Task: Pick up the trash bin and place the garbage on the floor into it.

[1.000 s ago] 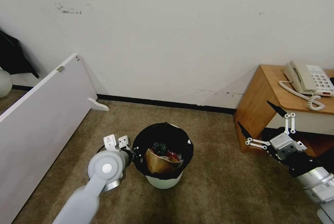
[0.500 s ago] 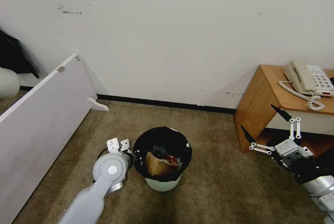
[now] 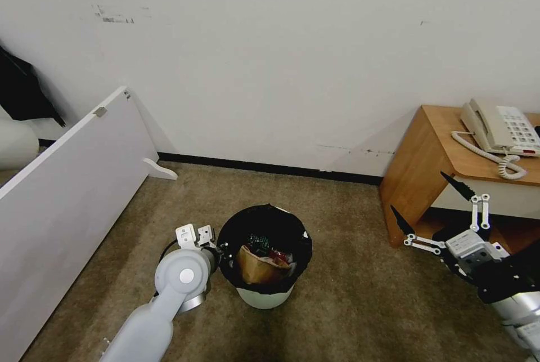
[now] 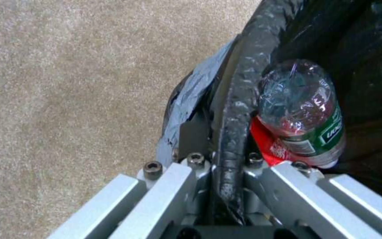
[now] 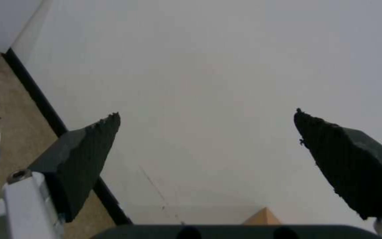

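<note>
Trash bin [image 3: 264,289]: white, black bag folded over the rim, standing or held low on the carpet [image 3: 349,305] near the wall. Since a second ago it sits slightly nearer the robot and a touch to the right in the head view; the whole scene has shifted a little too, so part of this is camera motion.

Contents: brown paper bag [image 3: 256,269], clear green-labelled bottle [image 4: 303,113], red wrapper [image 4: 268,144]. No litter lies on the visible carpet; collection looks largely done.

Left gripper [image 4: 226,172]: clamped on the bagged rim, one finger inside, one outside.

Right gripper [image 3: 436,210]: fingers spread wide, empty, beside the wooden table [image 3: 416,165], now slightly further right.
</note>
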